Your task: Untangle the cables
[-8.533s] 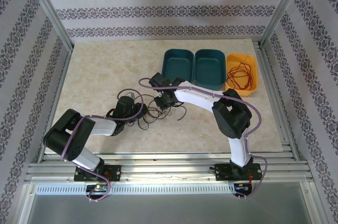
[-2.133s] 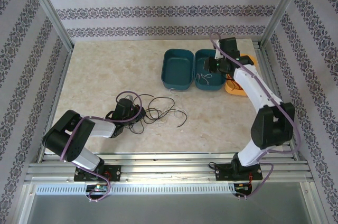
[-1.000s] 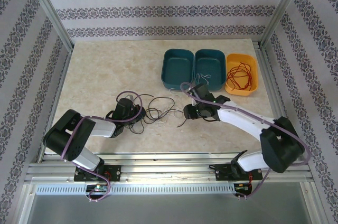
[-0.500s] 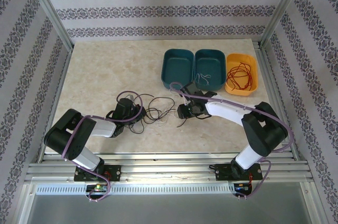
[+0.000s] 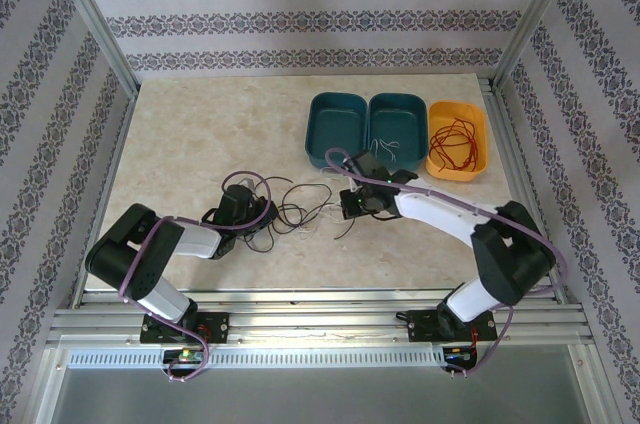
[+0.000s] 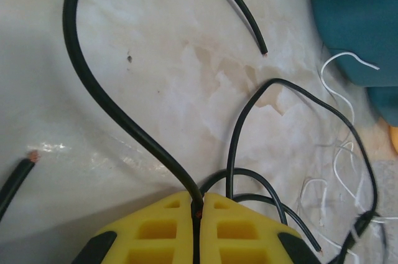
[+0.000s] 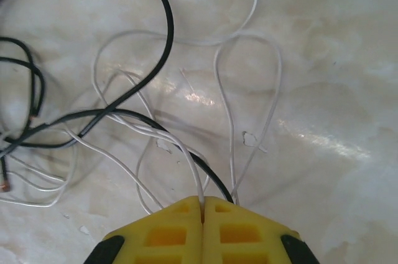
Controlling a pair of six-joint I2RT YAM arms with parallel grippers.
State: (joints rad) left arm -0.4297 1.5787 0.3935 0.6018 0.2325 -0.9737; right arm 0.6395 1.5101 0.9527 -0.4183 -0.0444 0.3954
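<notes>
The cables lie as a loose black and white tangle [image 5: 300,210] on the marble table between my two grippers. My left gripper [image 5: 264,216] sits at the tangle's left side, shut on a thick black cable [image 6: 124,117] that runs up between its yellow pads [image 6: 161,226]. My right gripper [image 5: 345,206] is low at the tangle's right side. It is shut on a thin white cable [image 7: 193,171] that enters between its pads [image 7: 168,230], and a black strand passes just beside them. Red cables [image 5: 455,144] rest in the orange bin. A white strand [image 5: 388,150] lies in the right teal bin.
Two teal bins [image 5: 312,134] [image 5: 398,98] and an orange bin [image 5: 458,105] stand in a row at the back right. Metal frame posts and patterned walls enclose the table. The table's left and far parts are bare marble.
My right arm came back from the bins to the tangle, moved slightly left, and its jaws closed on a white cable. The left arm has held still.
</notes>
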